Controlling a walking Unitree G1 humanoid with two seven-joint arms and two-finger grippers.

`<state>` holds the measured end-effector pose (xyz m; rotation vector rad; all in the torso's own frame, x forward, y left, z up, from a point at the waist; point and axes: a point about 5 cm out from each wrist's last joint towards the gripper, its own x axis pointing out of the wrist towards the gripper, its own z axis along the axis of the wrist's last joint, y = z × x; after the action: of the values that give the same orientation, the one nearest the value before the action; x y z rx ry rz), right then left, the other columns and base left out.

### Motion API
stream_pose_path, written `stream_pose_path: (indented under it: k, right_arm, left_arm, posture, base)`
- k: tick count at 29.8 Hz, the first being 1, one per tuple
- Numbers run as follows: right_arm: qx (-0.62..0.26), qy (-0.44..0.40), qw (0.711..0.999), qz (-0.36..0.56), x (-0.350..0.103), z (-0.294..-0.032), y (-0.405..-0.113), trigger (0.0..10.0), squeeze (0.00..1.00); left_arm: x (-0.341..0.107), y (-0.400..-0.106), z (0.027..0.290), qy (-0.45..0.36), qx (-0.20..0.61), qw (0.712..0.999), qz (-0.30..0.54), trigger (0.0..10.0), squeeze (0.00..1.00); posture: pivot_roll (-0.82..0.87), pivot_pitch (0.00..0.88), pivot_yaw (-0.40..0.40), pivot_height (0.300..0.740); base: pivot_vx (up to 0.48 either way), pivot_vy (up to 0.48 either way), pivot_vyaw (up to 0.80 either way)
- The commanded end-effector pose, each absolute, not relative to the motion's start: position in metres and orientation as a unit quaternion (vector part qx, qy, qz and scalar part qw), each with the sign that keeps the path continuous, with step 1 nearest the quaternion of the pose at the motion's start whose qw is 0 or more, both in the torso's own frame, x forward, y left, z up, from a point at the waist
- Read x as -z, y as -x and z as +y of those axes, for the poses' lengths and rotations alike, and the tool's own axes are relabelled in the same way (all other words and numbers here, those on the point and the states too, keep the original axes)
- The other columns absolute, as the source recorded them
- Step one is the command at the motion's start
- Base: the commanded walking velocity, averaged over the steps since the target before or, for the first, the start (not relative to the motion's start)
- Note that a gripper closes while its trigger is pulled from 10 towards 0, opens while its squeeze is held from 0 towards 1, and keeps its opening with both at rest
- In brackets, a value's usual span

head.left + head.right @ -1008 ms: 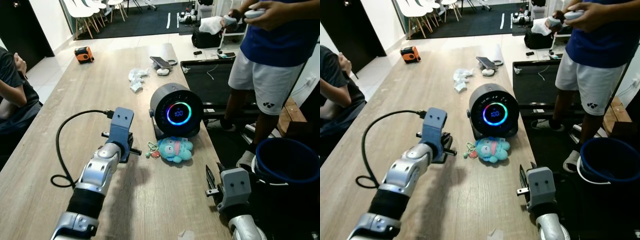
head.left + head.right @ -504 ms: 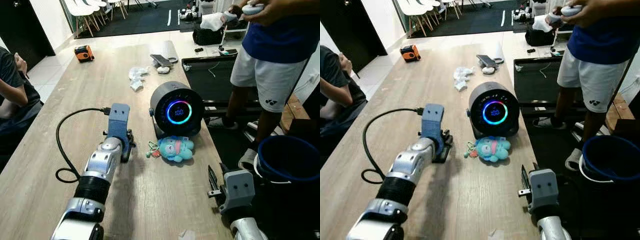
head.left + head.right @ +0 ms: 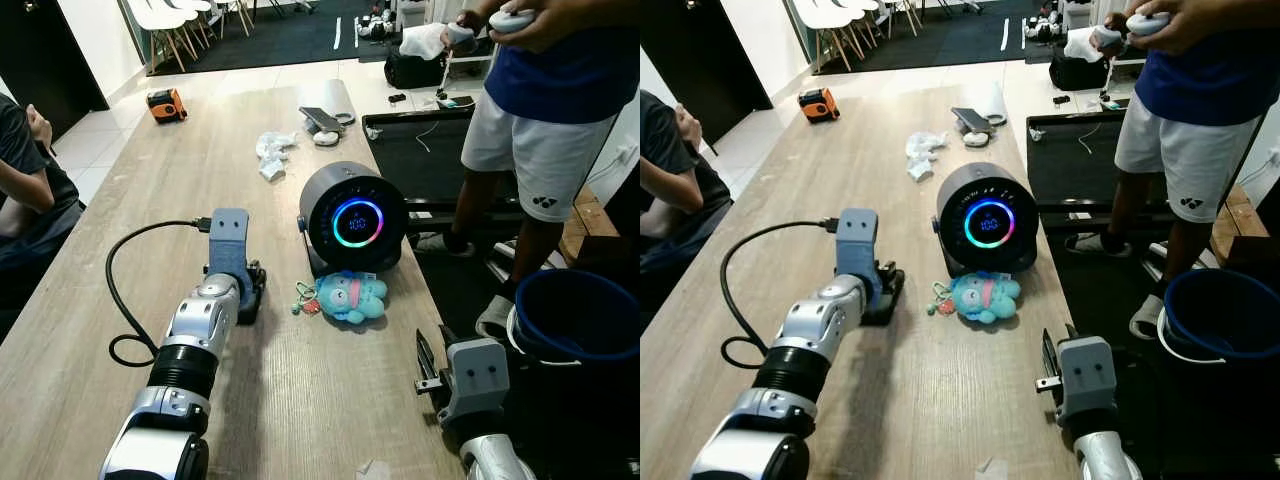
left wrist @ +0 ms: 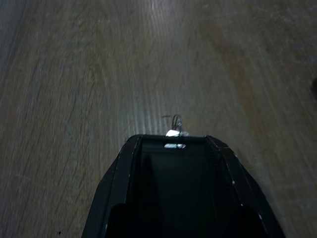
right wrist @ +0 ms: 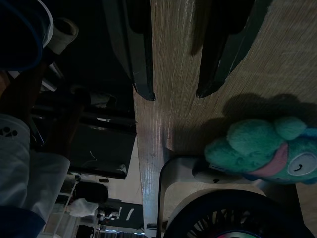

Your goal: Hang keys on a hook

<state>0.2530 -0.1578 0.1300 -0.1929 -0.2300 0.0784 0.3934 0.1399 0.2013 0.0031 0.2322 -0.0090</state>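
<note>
Left claw [image 3: 247, 288], closed on a black object, rests beside keys [image 3: 304, 299] on a teal plush charm [image 3: 350, 297].

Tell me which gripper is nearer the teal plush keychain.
Left. The left gripper rests on the table just beside the teal plush keychain; the right gripper hangs farther off, at the table's edge.

I see a matt, pale wood-grain counter [image 3: 150, 180], a fuzzy plush toy [image 3: 350, 297] in teal cloth, a matt black speaker [image 3: 352, 218] and crumpled white paper [image 3: 270, 158].
</note>
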Motion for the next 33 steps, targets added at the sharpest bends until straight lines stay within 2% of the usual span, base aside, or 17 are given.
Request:
stream_pose_path:
  k: [1, 9, 19, 33]
  right_arm:
    - [-0.046, 0.091, 0.992, -0.074, -0.114, -0.155, -0.249, 10.0, 0.0]
    - [-0.052, 0.089, 0.992, -0.07, -0.113, -0.152, -0.248, 10.0, 0.0]
    - [-0.054, 0.088, 0.993, -0.063, -0.111, -0.152, -0.243, 10.0, 0.0]
    - [-0.052, 0.088, 0.993, -0.058, -0.11, -0.151, -0.24, 10.0, 0.0]
  left_arm:
    - [-0.201, -0.395, 0.153, -0.002, -0.014, 0.992, 0.124, 10.0, 0.0]
    - [-0.205, -0.397, 0.162, 0.009, -0.023, 0.991, 0.13, 10.0, 0.0]
    - [-0.207, -0.394, 0.144, 0.022, 0.007, 0.991, 0.134, 10.0, 0.0]
    - [-0.217, -0.391, 0.14, 0.042, 0.019, 0.991, 0.128, 9.9, 0.0]
  posture:
    - [0.05, 0.287, 0.171, 0.74]
    - [0.07, 0.303, 0.17, 0.74]
    - [0.07, 0.334, 0.178, 0.74]
    - [0.07, 0.343, 0.182, 0.74]
  base:
    - [0.0, 0.0, 0.0]
    - [0.0, 0.0, 0.0]
    - [0.0, 0.0, 0.0]
    - [0.0, 0.0, 0.0]
